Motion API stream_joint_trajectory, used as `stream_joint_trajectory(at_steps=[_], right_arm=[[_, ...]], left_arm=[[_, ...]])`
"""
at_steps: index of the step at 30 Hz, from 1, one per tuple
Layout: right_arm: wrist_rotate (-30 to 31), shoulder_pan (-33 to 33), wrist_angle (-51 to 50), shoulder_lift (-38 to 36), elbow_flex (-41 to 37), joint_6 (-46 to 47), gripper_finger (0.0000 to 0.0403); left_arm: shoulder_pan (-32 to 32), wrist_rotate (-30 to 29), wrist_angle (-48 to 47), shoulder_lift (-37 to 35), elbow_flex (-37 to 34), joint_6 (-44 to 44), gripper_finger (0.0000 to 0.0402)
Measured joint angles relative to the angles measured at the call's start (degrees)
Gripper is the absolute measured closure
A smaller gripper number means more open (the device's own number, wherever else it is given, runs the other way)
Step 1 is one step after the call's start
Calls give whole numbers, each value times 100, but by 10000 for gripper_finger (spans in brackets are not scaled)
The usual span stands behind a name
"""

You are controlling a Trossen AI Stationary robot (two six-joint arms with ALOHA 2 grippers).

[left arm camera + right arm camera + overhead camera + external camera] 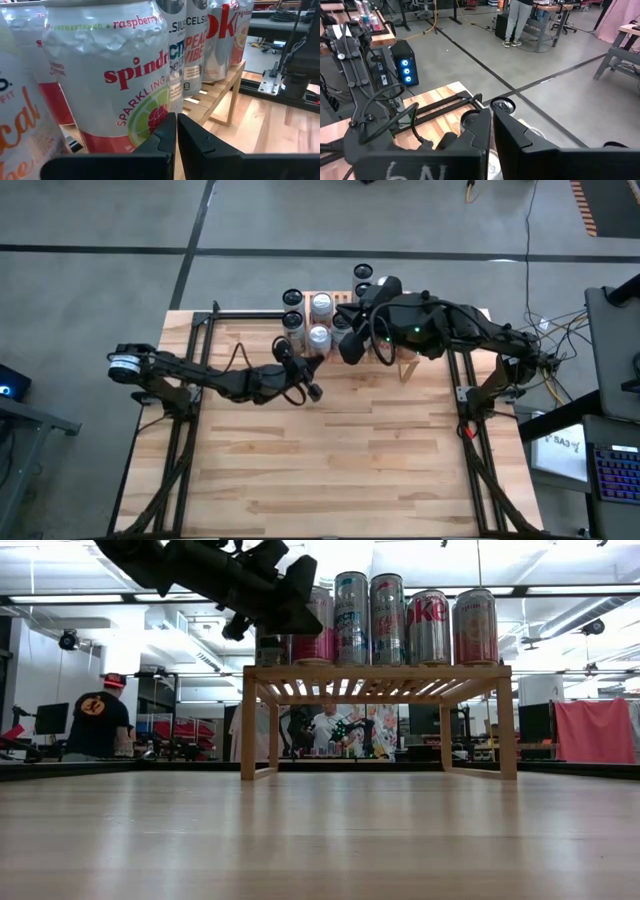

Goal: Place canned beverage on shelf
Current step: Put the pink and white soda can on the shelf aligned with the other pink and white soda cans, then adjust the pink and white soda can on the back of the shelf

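Note:
The light wooden shelf point(376, 672) stands at the table's far edge, with several cans in a row on its slatted top. A raspberry Spindrift can point(110, 75) stands second from the shelf's left end point(300, 640). My left gripper point(176, 131) is shut. It is level and right in front of that can's lower half, and it also shows in the high view point(297, 360) and the low view point(285, 605). My right gripper point(491, 120) is shut and empty. It hovers over the can tops point(502, 105) at the shelf's middle point(350, 348). My left gripper's shut fingertips point(170, 122) point level from the table's near left at the lower wall of the Spindrift can point(145, 117). I cannot tell whether they touch it. The can stands upright on the shelf.
Two Celsius cans point(351, 618), a Coke can point(430, 628) and another can point(476, 626) fill the shelf to the right. More cans stand behind the left end point(25, 115). People and workbenches show in the room beyond. The near tabletop point(330, 460) is bare wood.

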Motion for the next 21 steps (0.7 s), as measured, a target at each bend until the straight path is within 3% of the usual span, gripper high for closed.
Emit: stream_joint_trajectory(at_steps=[21], right_arm=[[-33,-142,-46,-4,-2,244,390]], left_arm=[[-74,41,21,-225,0,34,401]])
